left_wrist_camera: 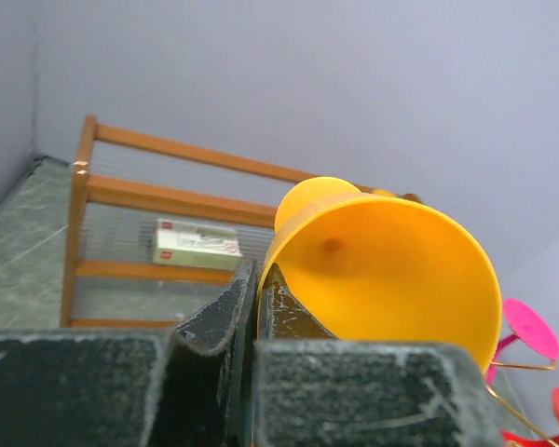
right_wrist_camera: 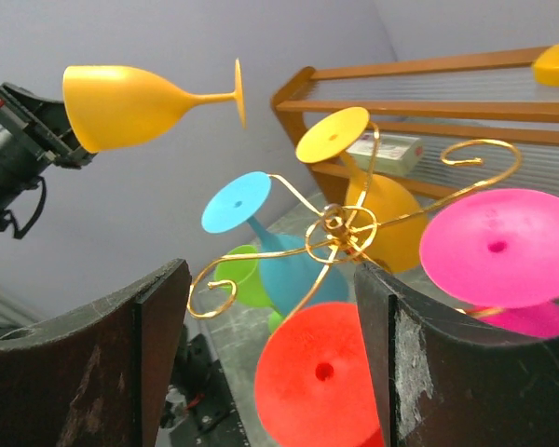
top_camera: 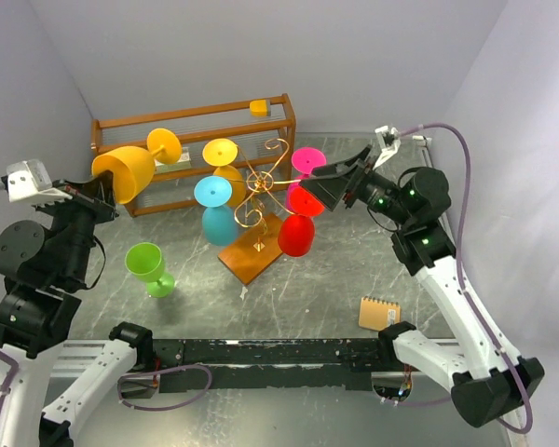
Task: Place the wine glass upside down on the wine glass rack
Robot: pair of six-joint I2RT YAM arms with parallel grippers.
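**Wine glass held sideways in the air, left of the rack**

Wine glass (top_camera: 126, 170), the orange one: your left pincer (top_camera: 107, 200) is clenched on the bowl's rim, up off the table (top_camera: 317, 289), by the left end of the slatted shelf (top_camera: 196, 121).

Hard to see: from above, the bowl covers the exact grip spot. The left wrist view looks straight into the mouth, so the stem is hidden behind the bowl. The wine glass rack (top_camera: 261, 186) is nearly cut off there, with only a pink foot, part of a red one and a bit of wire at the right edge.

Long axis is about level. The mouth faces your left pincer and the foot points toward the shelf and rack.

Only the right wrist view gives the full side profile of bowl, stem and foot, well apart from the rack's scrolls. That view also shows your right pincer (top_camera: 331, 186) released, jaws wide, close to the rack, gripping nothing.

Blue (top_camera: 216, 219), red (top_camera: 296, 233), pink (top_camera: 307, 160) and yellow (top_camera: 222, 154) glasses hang on the rack. A green glass (top_camera: 147, 263) stands upright on the table.
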